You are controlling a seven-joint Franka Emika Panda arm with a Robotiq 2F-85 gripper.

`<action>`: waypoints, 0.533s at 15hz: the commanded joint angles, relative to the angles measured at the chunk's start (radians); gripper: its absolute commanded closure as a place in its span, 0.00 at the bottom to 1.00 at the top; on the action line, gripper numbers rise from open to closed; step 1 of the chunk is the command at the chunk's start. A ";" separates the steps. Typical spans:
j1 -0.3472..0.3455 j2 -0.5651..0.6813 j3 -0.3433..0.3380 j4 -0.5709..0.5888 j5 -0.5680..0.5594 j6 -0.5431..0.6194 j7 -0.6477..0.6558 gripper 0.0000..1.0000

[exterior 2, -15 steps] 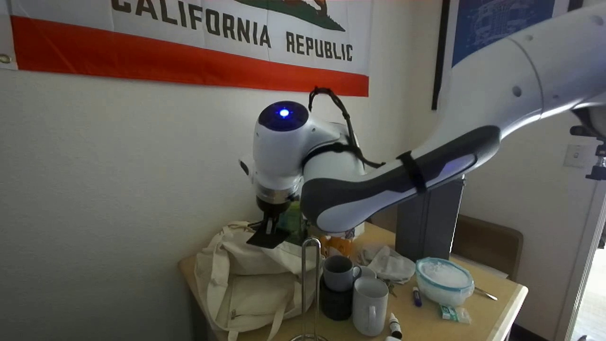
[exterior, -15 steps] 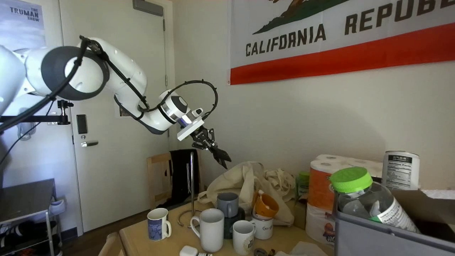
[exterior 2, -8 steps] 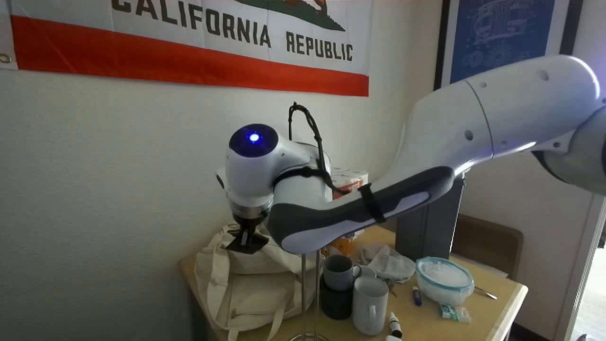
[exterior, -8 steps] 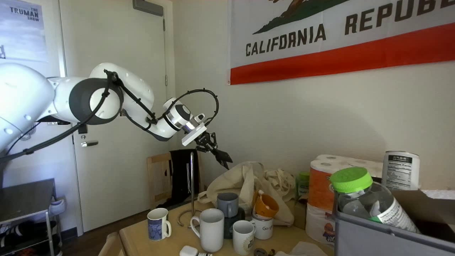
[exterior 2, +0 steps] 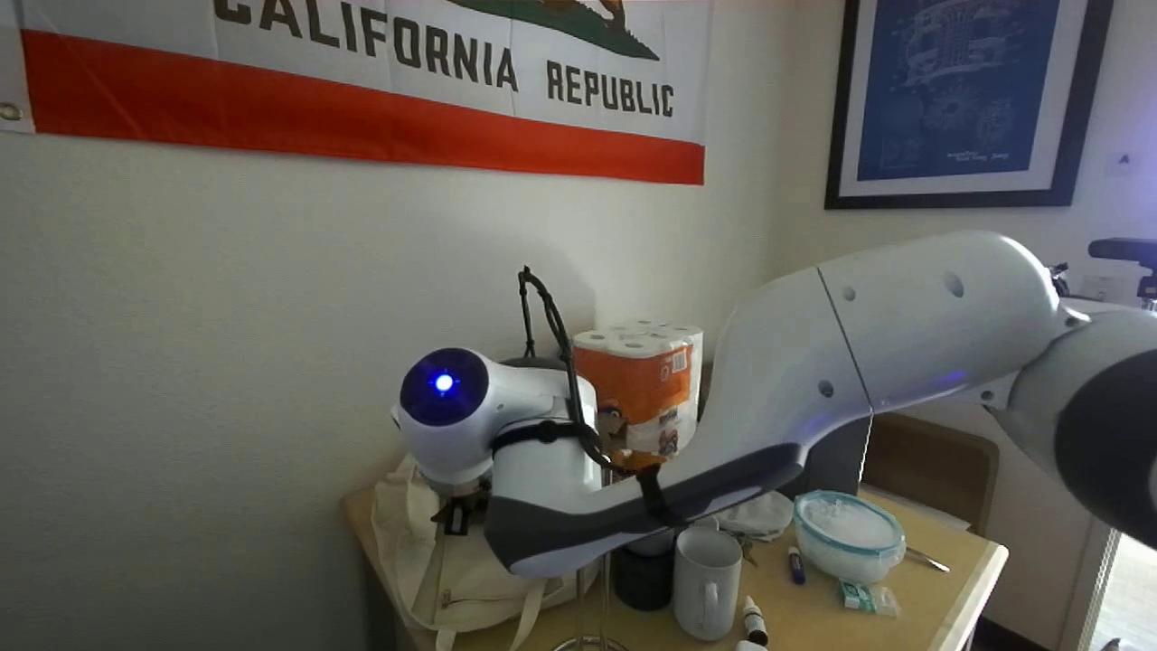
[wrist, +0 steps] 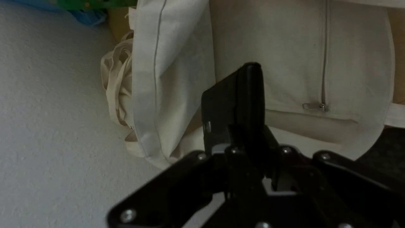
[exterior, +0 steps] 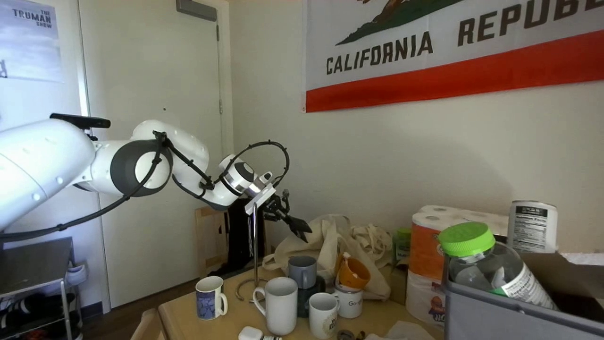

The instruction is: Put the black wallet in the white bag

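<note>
Wrist view: one black wallet [wrist: 232,104], one white bag [wrist: 291,53], one gripper [wrist: 250,145]. The gripper is clamped on the wallet and holds it in front of the bag as this camera sees it. One zip [wrist: 324,57] crosses the bag at the wallet's 2 o'clock.

In an exterior view, six cups are counted at the bag's 5 to 9 o'clock: patterned blue cup [exterior: 206,300], tall white cup [exterior: 281,307], printed white cup [exterior: 322,318], gray cup [exterior: 302,272], lettered white cup [exterior: 349,304], orange cup [exterior: 356,273]. The orange cup sits tilted on the lettered one. One pack of paper rolls [exterior: 424,252] stands at 3 o'clock.

Orientation, wrist view: the wallet's free end points to 12 o'clock; its longest visible edge runs from 6 to 12. In that exterior view it lies at the bag's 10 o'clock side, tilted down, free end toward 4. Dim light and the gripper's cover leave its full length, and any contact with the bag, unconfirmed.

Finish: plain black, flat face, thick rounded edge, one small pale mark near the face's 8 o'clock.
</note>
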 commanded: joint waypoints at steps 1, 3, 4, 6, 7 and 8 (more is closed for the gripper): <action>0.013 0.077 -0.044 0.106 -0.029 -0.039 -0.011 0.95; 0.015 0.104 -0.061 0.125 -0.034 -0.046 -0.011 0.95; 0.015 0.115 -0.069 0.132 -0.036 -0.049 -0.010 0.95; 0.019 0.132 -0.086 0.141 -0.041 -0.054 -0.006 0.95; 0.019 0.141 -0.091 0.145 -0.045 -0.056 -0.005 0.95; 0.020 0.144 -0.098 0.146 -0.053 -0.055 -0.002 0.57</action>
